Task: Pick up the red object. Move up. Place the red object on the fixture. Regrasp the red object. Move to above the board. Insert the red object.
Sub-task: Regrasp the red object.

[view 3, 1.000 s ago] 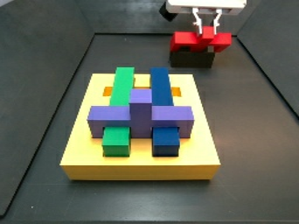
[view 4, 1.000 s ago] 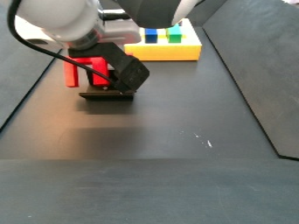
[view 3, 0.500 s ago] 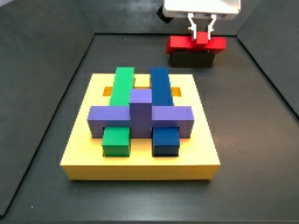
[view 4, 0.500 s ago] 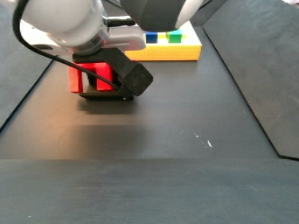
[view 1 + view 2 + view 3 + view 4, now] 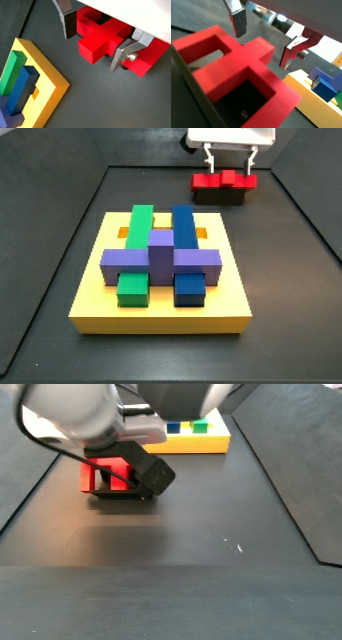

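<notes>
Red object point(image 5: 223, 179) sits on fixture point(image 5: 222, 195), beyond board point(image 5: 162, 269). Gripper point(image 5: 93, 47) above fixture, fingers point(image 5: 123, 55) spread either side of stub, not touching: open. Regrasp well: centre on stub, descend straight, close evenly, avoid tilting piece.

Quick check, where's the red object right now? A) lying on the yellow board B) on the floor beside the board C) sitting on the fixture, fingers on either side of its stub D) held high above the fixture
C: the red object rests on the fixture, away from the board; in a wrist view the gripper fingers flank its raised stub with gaps showing.
</notes>
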Robot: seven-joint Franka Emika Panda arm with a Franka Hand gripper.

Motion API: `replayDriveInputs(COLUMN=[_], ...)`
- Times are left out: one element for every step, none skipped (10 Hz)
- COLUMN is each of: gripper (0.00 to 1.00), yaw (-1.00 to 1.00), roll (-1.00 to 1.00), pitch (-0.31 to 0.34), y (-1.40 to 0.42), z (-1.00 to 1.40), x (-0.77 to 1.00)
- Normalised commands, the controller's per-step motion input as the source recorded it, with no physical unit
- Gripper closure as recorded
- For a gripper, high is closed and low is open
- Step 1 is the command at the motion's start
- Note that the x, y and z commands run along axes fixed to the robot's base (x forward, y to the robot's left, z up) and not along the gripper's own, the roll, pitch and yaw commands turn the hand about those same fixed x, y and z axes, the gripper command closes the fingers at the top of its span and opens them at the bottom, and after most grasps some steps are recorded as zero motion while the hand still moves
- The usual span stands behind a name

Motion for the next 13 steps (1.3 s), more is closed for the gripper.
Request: replayDriveInputs(gripper=[0.0, 0.0, 0.0, 0.0, 0.0, 0.0, 0.0, 0.0, 0.0, 0.0, 0.0, 0.0, 0.0], yaw=[0.07, 0.07, 0.08, 0.08, 0.08, 0.08, 0.09, 0.1, 0.11, 0.11, 0.12, 0.1, 0.12], roll=[1.0, 1.0, 0.96, 0.97, 0.97, 0.98, 1.0, 1.0, 1.0, 0.95, 0.93, 0.84, 0.86], pitch=[0.0, 0.0, 0.0, 0.0, 0.0, 0.0, 0.0, 0.0, 0.0, 0.0, 0.0, 0.0, 0.0], y=[-0.12, -0.17, -0.17, -0.18, -0.17, -0.15, -0.16, -0.15, -0.14, -0.15, -0.13, -0.14, -0.11], z=[0.35, 0.33, 0.25, 0.24, 0.24, 0.22, 0.21, 0.21, 0.18, 0.18, 0.15, 0.07, 0.06], x=[0.0, 0.0, 0.0, 0.0, 0.0, 0.0, 0.0, 0.0, 0.0, 0.0, 0.0, 0.0, 0.0])
